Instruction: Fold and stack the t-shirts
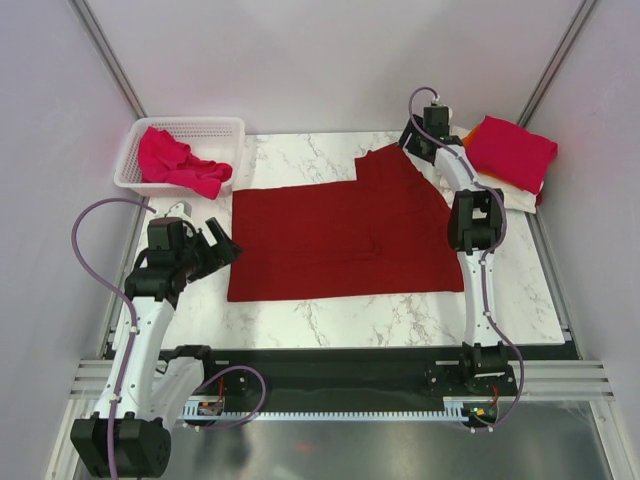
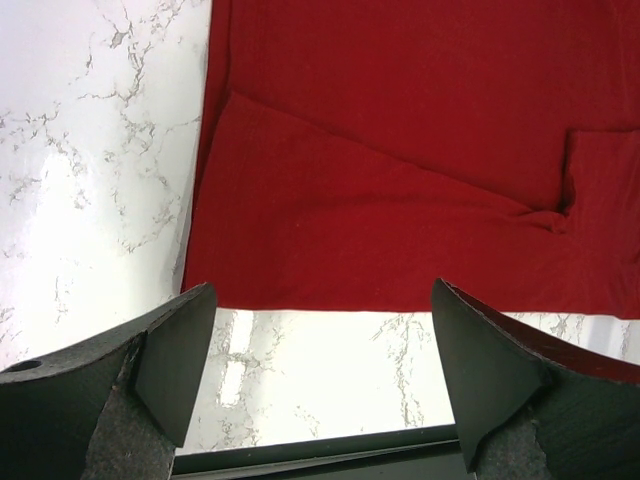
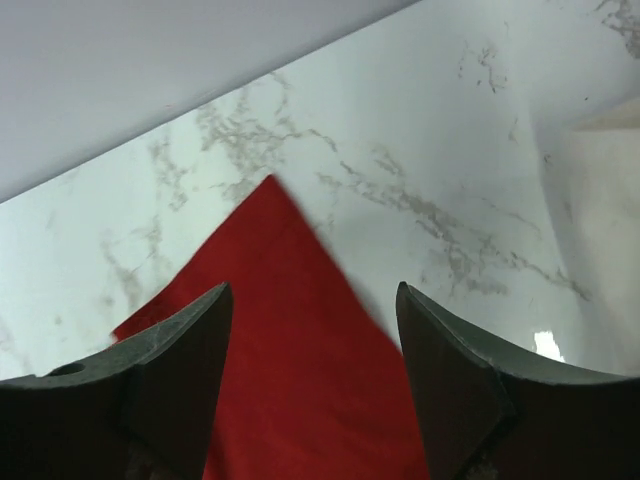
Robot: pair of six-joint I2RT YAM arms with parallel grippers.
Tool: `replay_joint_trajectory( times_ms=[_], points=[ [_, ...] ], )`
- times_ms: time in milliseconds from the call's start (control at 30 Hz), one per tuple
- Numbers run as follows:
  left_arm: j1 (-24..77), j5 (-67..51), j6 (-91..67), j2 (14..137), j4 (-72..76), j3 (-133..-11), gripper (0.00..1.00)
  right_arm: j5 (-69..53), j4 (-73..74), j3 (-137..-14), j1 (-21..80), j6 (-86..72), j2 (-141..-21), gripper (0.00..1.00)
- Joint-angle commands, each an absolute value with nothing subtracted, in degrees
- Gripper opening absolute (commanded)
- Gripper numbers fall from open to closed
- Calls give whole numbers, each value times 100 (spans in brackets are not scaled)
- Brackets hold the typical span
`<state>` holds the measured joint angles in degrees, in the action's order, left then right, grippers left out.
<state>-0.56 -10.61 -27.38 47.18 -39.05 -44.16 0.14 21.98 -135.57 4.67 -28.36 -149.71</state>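
Basket (image 1: pixel 186 122): white plastic mesh, at the far-left corner of the table (image 1: pixel 400 315), touching its left edge.
Basket contents: bright pink t-shirts (image 1: pixel 176 163), crumpled and unfolded, one end draped toward the basket's right wall.
Left gripper (image 1: pixel 227 248): fingers spread wide with nothing between them; it sits at the left edge of the dark red t-shirt. The left wrist view shows its fingertips (image 2: pixel 190 315) over bare marble just short of the shirt's near hem. It is not touching the cloth.
Dark red t-shirt (image 1: pixel 330 235): spread flat across the middle of the table, roughly rectangular. A taller section on its right side reaches toward the far edge. A shallow diagonal crease runs across its near-left part in the left wrist view.
Right gripper (image 1: pixel 413 138): fingers apart, holding nothing, at the far-right tip of the dark red t-shirt. In the right wrist view a pointed corner of red cloth lies on the marble between and below the fingers (image 3: pixel 190 340).
Stack, far-right corner of the table: a folded pink t-shirt (image 1: pixel 512 152) on top. A sliver of orange t-shirt (image 1: pixel 469 134) shows at its left edge, and a cream t-shirt (image 1: pixel 520 198) shows beneath along the near side.
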Motion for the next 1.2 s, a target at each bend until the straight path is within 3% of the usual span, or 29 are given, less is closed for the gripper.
replay_joint_trajectory(
  times_ms=[0,267,833,1167],
  points=[
    [-70,-1037,-2514,4729,-3753,-4386,94,246,1618,-14053,484,-2716,-15405,74],
    [-70,-1011,-2522,4720,-3753,-4386,94,396,1196,-14519,466,-2952,-16066,75],
    [-70,-941,-2531,4764,-3753,-4386,94,96,1213,-13791,888,-3050,-15900,52],
    [-70,-958,-2522,4755,-3753,-4386,94,290,1380,-13658,809,-2830,-15820,6]
  ],
)
